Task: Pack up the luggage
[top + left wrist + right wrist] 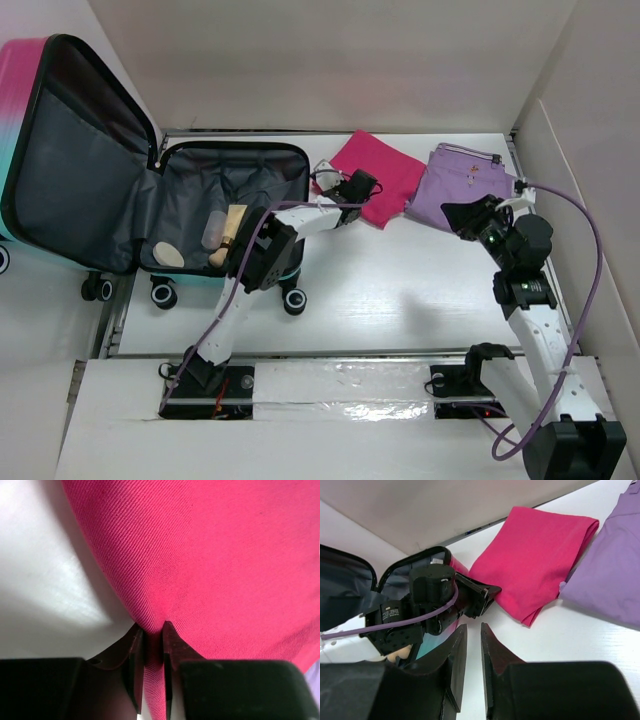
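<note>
Well right of the open luggage (80, 170), the right gripper (474, 626) hovered, jaws a sliver apart, empty. Farther back, just right of the luggage, the left gripper (154, 627) pinched the pink cloth's (200, 555) edge. Likely next: lifting it leftward into the lined shell without snagging the rim.

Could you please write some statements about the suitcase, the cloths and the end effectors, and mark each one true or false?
1. The suitcase stands open. True.
2. The left end effector pinches the pink cloth. True.
3. The right end effector holds the purple cloth. False: nothing is between its fingers.
4. The pink cloth lies inside the suitcase. False: it lies on the table, beside the purple cloth.
5. The suitcase is empty. False: small items lie in it.
</note>
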